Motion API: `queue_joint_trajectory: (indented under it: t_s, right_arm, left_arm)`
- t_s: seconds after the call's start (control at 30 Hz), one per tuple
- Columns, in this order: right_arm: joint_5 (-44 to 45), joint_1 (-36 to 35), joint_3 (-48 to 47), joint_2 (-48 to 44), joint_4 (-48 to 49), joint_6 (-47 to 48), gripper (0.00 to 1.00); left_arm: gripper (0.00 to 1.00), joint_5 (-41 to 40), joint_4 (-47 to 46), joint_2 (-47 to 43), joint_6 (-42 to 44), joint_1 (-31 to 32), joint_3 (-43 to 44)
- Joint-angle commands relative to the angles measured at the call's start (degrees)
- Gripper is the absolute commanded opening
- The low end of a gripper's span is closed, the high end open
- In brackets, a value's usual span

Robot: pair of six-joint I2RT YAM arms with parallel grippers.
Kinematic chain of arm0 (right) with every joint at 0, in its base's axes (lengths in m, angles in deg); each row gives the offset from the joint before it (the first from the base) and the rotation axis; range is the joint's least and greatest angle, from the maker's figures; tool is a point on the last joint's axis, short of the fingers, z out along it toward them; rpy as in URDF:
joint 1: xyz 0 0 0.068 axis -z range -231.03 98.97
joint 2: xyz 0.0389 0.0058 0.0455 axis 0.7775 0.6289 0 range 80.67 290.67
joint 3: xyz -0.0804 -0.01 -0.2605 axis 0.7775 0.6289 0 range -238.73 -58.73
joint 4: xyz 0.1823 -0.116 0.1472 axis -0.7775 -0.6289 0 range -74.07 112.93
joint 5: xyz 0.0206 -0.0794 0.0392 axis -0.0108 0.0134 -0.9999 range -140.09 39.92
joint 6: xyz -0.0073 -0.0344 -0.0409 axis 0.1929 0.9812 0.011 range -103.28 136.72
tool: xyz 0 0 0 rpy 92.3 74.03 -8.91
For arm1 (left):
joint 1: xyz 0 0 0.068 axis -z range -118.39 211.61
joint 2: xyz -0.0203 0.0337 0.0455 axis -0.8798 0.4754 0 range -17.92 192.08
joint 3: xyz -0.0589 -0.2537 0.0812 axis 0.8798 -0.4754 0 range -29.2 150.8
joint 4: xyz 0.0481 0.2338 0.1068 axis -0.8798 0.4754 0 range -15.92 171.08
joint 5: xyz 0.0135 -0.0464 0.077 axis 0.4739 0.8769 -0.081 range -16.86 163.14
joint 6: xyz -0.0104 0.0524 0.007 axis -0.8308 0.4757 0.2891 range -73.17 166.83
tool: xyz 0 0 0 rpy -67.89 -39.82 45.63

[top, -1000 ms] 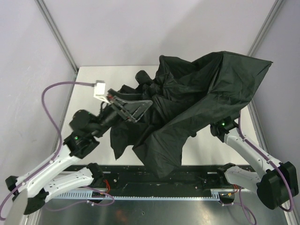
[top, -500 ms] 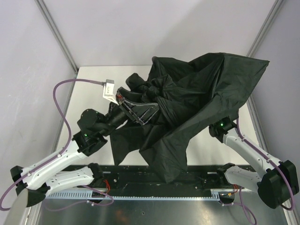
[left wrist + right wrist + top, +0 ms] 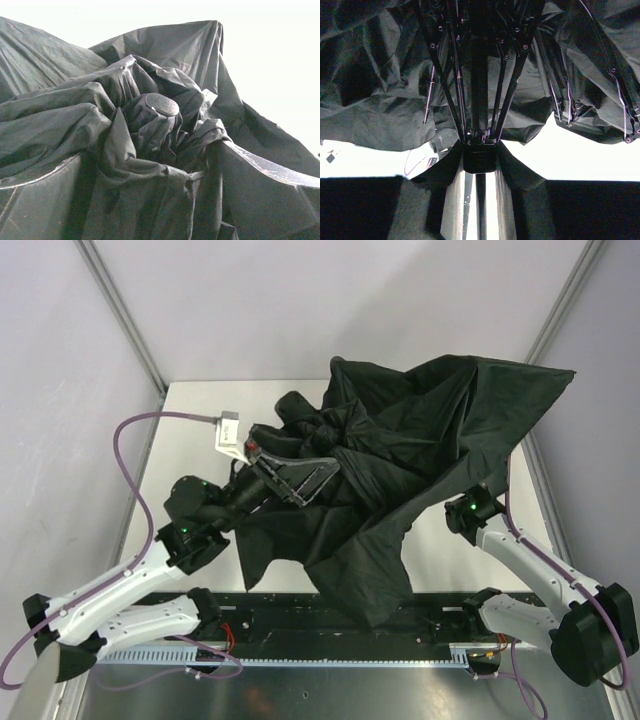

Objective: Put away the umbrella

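The black umbrella (image 3: 430, 440) hangs half collapsed over the middle and right of the white table (image 3: 195, 415), its canopy crumpled. My left gripper (image 3: 318, 472) is open against the bunched fabric near the canopy top. In the left wrist view its fingers (image 3: 270, 170) stand wide apart with folds between them, and the round top cap (image 3: 161, 105) sits just ahead. My right gripper (image 3: 480, 150) is under the canopy, hidden in the top view. Its fingers close on the umbrella's runner block (image 3: 480, 159), with the shaft (image 3: 480, 210) between them and the ribs (image 3: 445, 100) fanning above.
A purple cable (image 3: 128, 445) loops from the left arm over the table's left side. A black rail (image 3: 300, 605) runs along the near edge by the arm bases. Grey walls and metal posts (image 3: 120, 310) close in the table. The right arm's wrist (image 3: 470, 510) shows below the canopy edge.
My left gripper has moved right and forward into the canopy fabric. The canopy's top bundle has shifted a little and the fabric's lower edge has settled. The right arm has barely moved.
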Motion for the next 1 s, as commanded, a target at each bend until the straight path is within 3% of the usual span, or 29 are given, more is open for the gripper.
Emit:
queue_joint_trajectory:
  t_s: [0.0,0.3,0.67,0.87,0.97]
  right_arm:
    - [0.5,-0.6,-1.3,-0.9,0.4,2.1,0.0]
    - [0.6,-1.6,-1.6,-1.1,1.8,1.4,0.0]
    - [2.6,-4.5,-3.6,-2.0,-12.9,12.2,0.0]
    - [3.9,-5.8,-4.8,-1.9,-16.6,14.4,0.0]
    - [6.0,-7.5,-6.6,-2.1,-23.6,19.6,0.0]
  left_arm:
    - [1.0,0.3,-8.1,-6.4,1.0,0.4,-2.2]
    - [0.99,2.9,-8.6,0.2,-2.5,0.5,1.5]
    - [0.99,5.4,-17.5,2.6,0.0,2.2,2.4]
    - [0.99,7.9,-18.9,4.9,-0.9,2.3,3.8]
    - [0.99,7.6,-18.9,6.3,-1.9,2.4,4.8]
